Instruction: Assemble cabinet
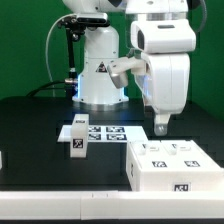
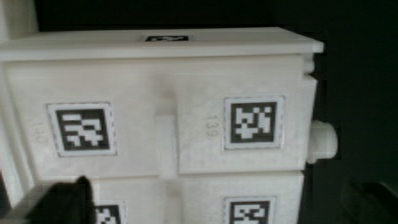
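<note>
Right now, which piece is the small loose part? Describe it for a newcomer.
Find the big white cabinet at the exterior view's right. Toward that view's left lies the flat marker board, and the small white block stands at that board's left end. It alone is upright and narrow.

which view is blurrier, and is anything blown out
Wrist view: soft all over, the tags on the cabinet smeared and the knob fuzzy-edged. Exterior view: sharper, but the white arm and the cabinet top wash out against the dark table.
</note>
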